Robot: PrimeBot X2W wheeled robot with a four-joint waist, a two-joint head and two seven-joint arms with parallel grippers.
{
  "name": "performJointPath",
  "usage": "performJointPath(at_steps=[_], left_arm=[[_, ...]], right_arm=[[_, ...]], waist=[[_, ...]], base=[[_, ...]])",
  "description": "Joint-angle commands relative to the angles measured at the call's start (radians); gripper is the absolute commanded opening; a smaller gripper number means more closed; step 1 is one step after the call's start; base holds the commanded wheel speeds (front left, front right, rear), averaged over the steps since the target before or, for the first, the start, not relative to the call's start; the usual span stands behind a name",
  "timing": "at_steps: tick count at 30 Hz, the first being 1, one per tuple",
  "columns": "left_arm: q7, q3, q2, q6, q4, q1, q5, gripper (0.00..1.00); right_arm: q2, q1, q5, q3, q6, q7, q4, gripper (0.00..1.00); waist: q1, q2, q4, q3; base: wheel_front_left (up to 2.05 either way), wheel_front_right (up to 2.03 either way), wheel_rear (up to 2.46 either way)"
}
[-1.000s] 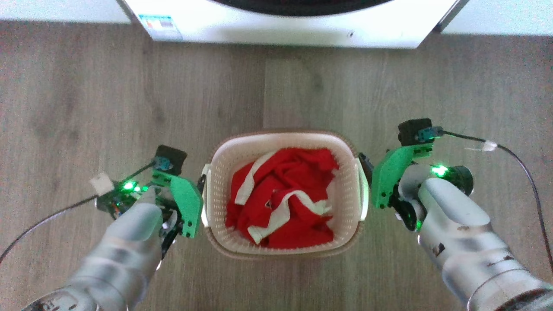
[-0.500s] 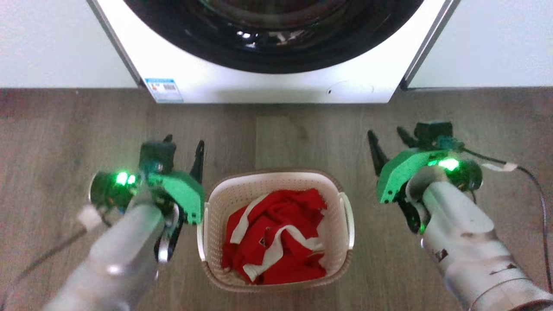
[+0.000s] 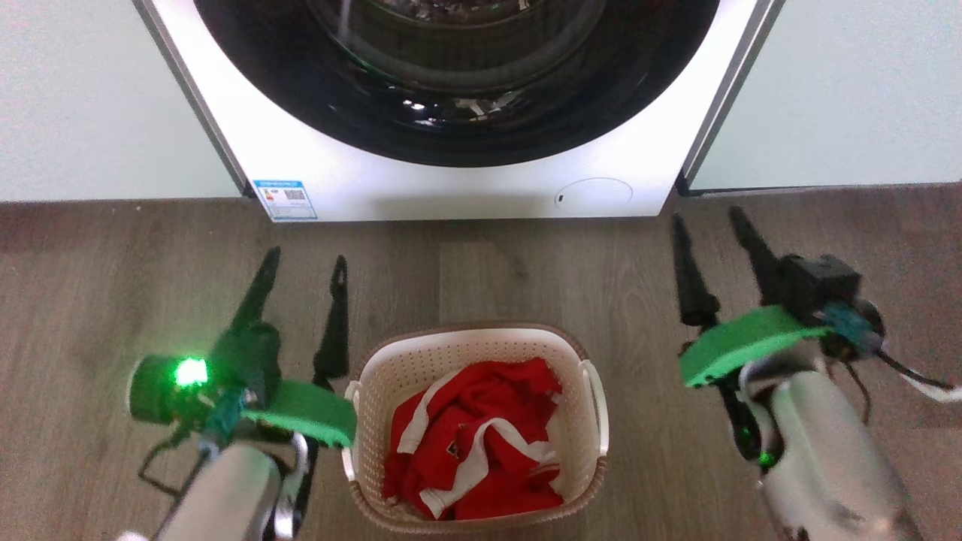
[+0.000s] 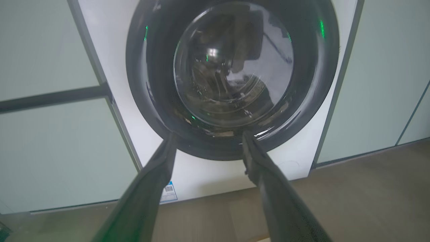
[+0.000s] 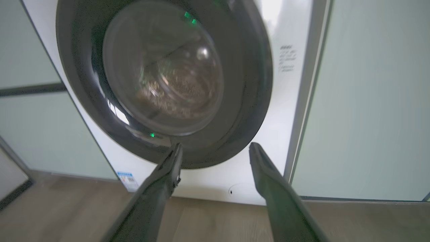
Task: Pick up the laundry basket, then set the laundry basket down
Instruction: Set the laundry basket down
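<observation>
Closest to the robot, the laundry basket (image 3: 421, 353) sits on the wood floor (image 3: 113, 300) with a red garment (image 3: 473, 443) heaped inside, no fingers on its white handles. A second ago both claws were tucked in at those handles; now the left gripper (image 3: 306, 257) and right gripper (image 3: 707, 216) have swung clear on either side, fingers spread apart and empty, pointing ahead. Beyond them stands the washing machine (image 3: 451, 191), so I'd say the basket is set down and released, the job all but finished.
</observation>
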Motion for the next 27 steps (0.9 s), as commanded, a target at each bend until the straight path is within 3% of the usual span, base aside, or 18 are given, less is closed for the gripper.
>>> performJointPath(at_steps=[1, 6, 16, 19, 27], left_arm=[[-0.009, 0.049, 0.005, -0.009, -0.051, -0.024, 0.023, 1.00], [-0.009, 0.109, -0.060, -0.064, -0.105, 0.079, 0.090, 1.00], [-0.009, 0.235, -0.182, -0.143, -0.100, 0.198, 0.146, 1.00], [-0.009, 0.265, -0.197, -0.194, -0.118, 0.208, 0.146, 1.00], [-0.009, 0.319, -0.214, -0.253, -0.135, 0.225, 0.151, 1.00]], right_arm=[[0.008, -0.006, 0.003, 0.001, 0.005, -0.012, -0.056, 1.00], [0.008, 0.113, 0.021, -0.056, 0.005, -0.012, -0.169, 1.00], [0.008, 0.255, -0.005, -0.074, 0.005, -0.012, -0.231, 1.00], [0.008, 0.264, -0.002, -0.078, 0.005, -0.012, -0.248, 1.00], [0.008, 0.274, 0.004, -0.078, 0.005, -0.012, -0.265, 1.00]], waist=[[0.0001, -0.0001, -0.001, -0.004], [0.0001, -0.0001, -0.001, -0.021], [0.0001, -0.0001, 0.004, -0.044], [0.0001, -0.0001, 0.007, -0.046], [0.0001, -0.0001, 0.017, -0.047]], base=[[0.00, 0.00, 0.00], [0.00, 0.00, 0.00], [0.00, 0.00, 0.00], [0.00, 0.00, 0.00], [0.00, 0.00, 0.00]])
